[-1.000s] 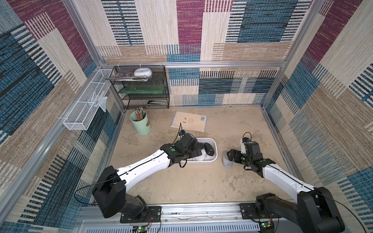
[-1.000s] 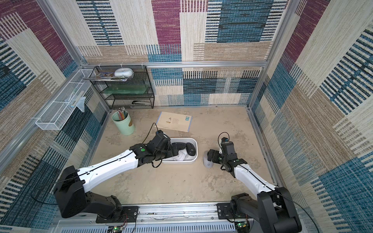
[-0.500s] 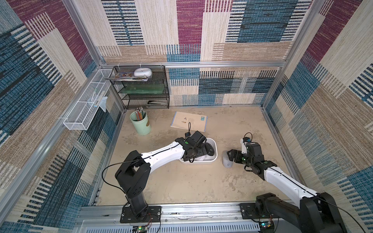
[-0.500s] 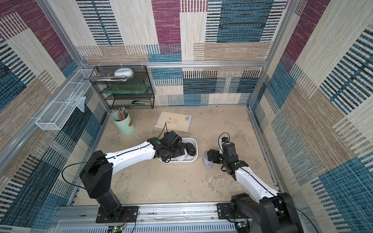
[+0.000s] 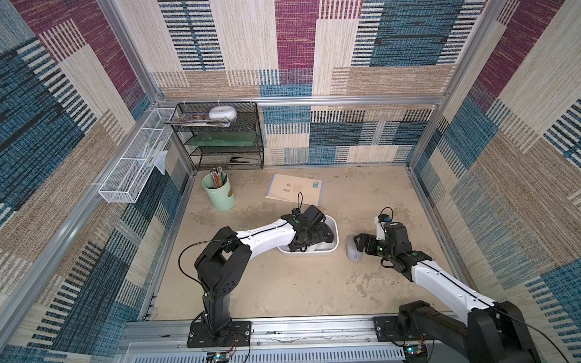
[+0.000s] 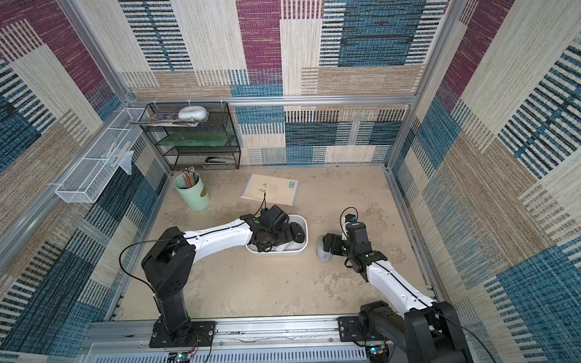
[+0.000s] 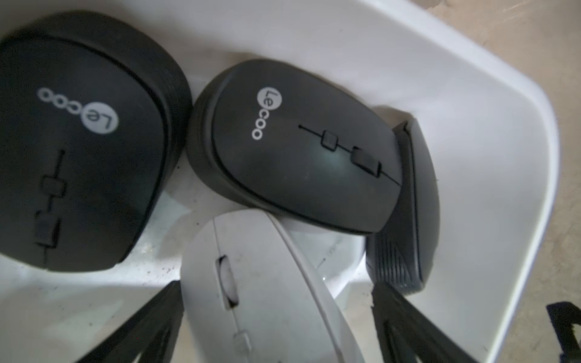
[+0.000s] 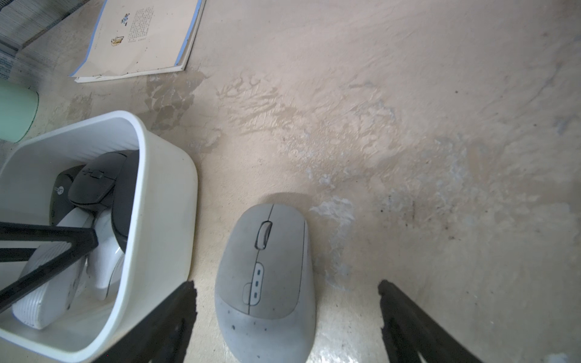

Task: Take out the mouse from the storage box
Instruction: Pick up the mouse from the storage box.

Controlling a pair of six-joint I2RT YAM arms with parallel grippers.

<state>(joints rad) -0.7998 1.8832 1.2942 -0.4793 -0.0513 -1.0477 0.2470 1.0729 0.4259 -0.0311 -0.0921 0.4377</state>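
I count two claws, both spread wide and both empty. My left claw [image 7: 273,289] hangs down inside the storage box [image 7: 471,157], fingers either side of the white mouse [image 7: 251,298] but not closed on it. My right claw [image 8: 286,286] straddles the grey mouse [image 8: 267,276], which lies flat on the table [image 8: 408,141] outside the box. One finger is near its side and the other is well clear.

In the box I count three dark mice. One black mouse [image 7: 78,157] and the other black mouse [image 7: 298,163] lie top up, just beside each other. The third dark mouse [image 7: 415,204] is tipped on its edge against the end wall. There is one white mouse for certain; my right wrist view shows a second white shape [image 8: 107,261] beside it that I cannot make out.

Only a narrow strip of table parts the box's end wall from the grey mouse. One booklet [image 5: 294,188] lies beyond the box and one green pencil cup [image 5: 218,195] stands further off. Bare table opens on the near side of the box and out past the grey mouse
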